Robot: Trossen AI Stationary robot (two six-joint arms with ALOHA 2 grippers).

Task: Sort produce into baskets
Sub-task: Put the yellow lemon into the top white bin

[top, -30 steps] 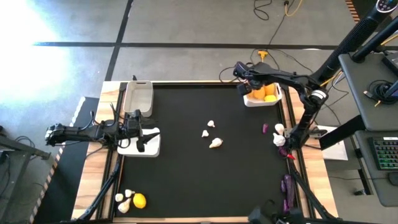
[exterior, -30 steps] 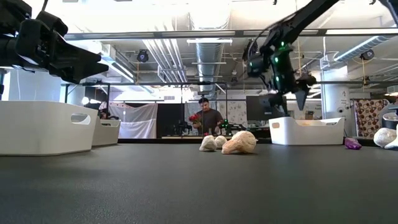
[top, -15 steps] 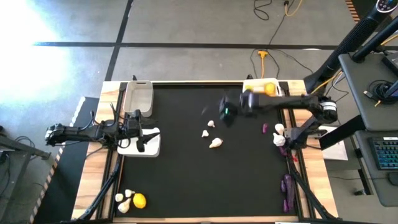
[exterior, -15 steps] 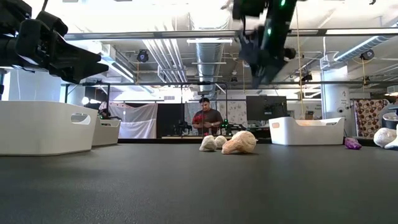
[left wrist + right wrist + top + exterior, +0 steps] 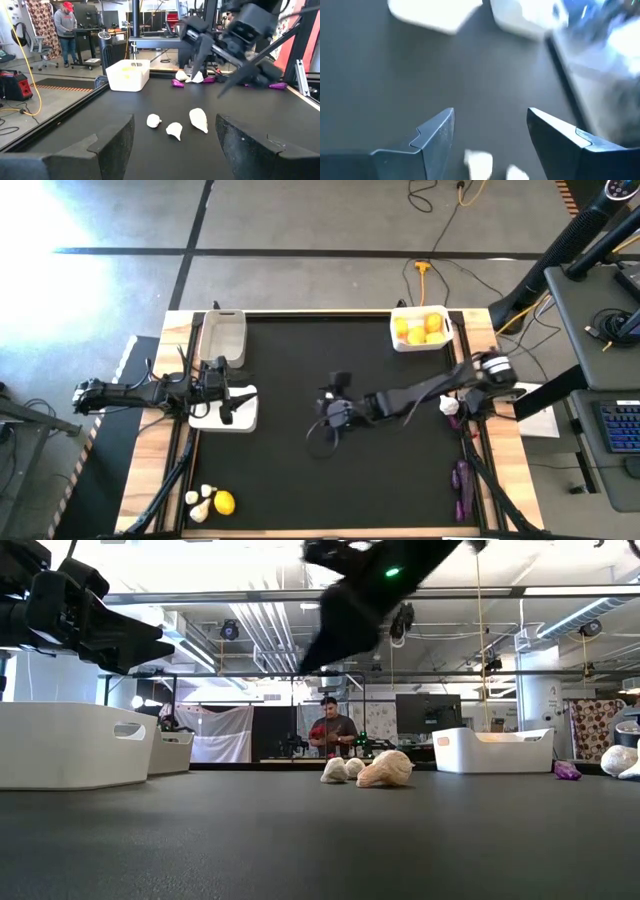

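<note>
**Right arm swung from the citrus basket to the garlic at table centre**

The black table (image 5: 300, 480) is seen in the high view with three baskets on it: the white citrus basket (image 5: 421, 330) at the far right corner, holding yellow and orange fruit, the greyish basket (image 5: 223, 336) at the far left, and a second white basket (image 5: 226, 412) on the left edge. The last is partly covered by the left gripper (image 5: 222, 390), which is parked above it, its fingers spread and nothing held; no movement has been made by that arm.

The main change lies with the right arm. A second ago it was poised over the citrus basket; it has since been swept across the table, and the right gripper (image 5: 335, 410) is now placed over the garlic bulbs (image 5: 176, 125) at the centre. In the right wrist view its fingers (image 5: 437, 132) are seen well apart with nothing between them, and two pale bulbs (image 5: 479, 162) appear just beyond them. Nothing has been gripped yet.

It may be judged that one citrus delivery is finished and a garlic pick is being set up.

Smaller items remain unsorted: a lemon (image 5: 224, 502) with pale bulbs beside it at the near left corner, white bulbs (image 5: 448, 402) by the right edge, and purple eggplant pieces (image 5: 460, 480) along the near right edge.
</note>
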